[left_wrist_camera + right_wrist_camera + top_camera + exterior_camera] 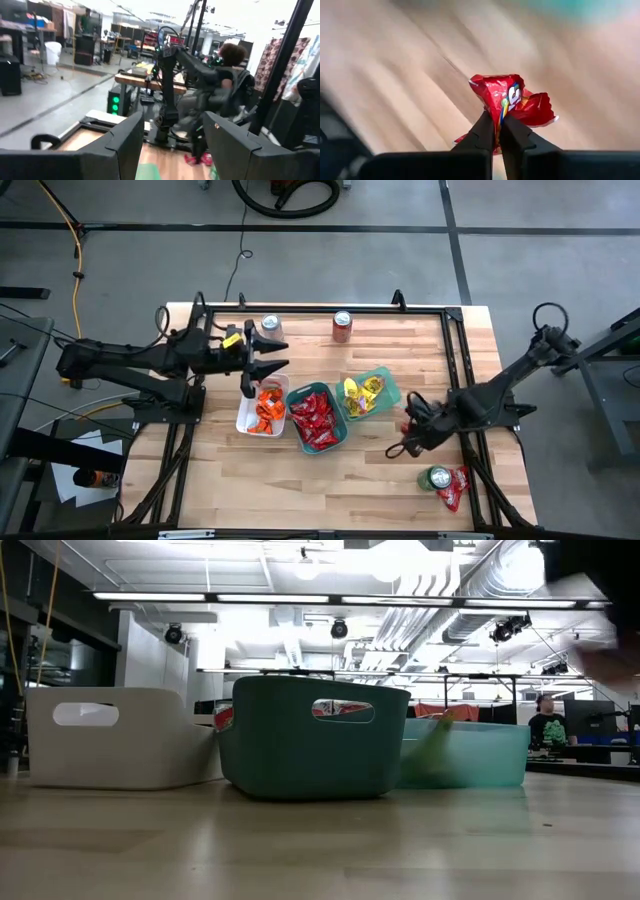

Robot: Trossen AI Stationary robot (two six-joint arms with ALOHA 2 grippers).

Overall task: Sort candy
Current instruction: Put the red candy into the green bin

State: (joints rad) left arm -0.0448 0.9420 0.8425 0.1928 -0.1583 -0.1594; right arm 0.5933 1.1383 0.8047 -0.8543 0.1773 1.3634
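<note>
Three trays stand mid-table: a white tray (243,420) with orange candy (268,408), a dark teal tray (297,395) with red candy (316,420), and a light teal tray (390,385) with yellow candy (362,394). My right gripper (402,442) is right of the trays, shut on a red candy packet (507,100). More red candy (455,486) lies near the front right. My left gripper (268,356) hovers open, pointing level, above the white tray's far end, with nothing between its fingers (125,145). My right gripper pinches the red packet by a crumpled edge (499,117) between its two fingertips (485,131). The fingers slant down from above. The packet sticks out beyond the fingertips, crumpled and lifted clear of the wooden tabletop.
A silver can (270,326) and a red can (342,326) stand at the table's far edge, and a green can (435,478) stands by the loose red candy at the front right. Bare wood lies along the near side. A person sits beyond the table (227,65).
</note>
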